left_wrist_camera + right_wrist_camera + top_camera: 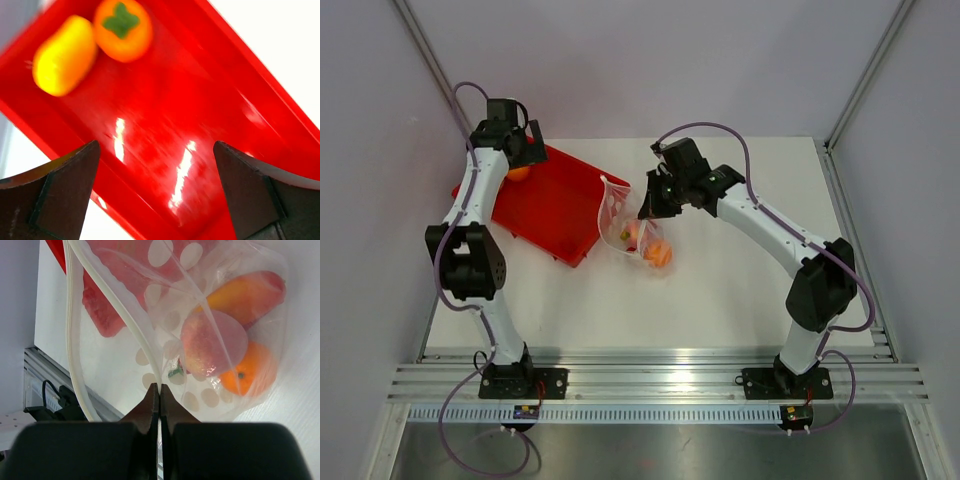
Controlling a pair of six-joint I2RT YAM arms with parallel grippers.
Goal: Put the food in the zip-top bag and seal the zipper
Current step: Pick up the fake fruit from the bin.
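**Bright, even light; glare and blur up close**

From above, the light is soft and even, and my arms (485, 200) cast only faint shadows on the white table (720, 290). At my left wrist, white streaks of glare cross the red tray (165, 100), which looks slightly smeared. At my right wrist, my dark fingers (150, 410) sit close and out of focus, while the bag (200, 315) shows sharp.

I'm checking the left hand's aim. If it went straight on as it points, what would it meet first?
Probably the bare floor of the red tray; the open left hand frames it, with the yellow fruit and orange fruit off to one side. Depth is unclear.
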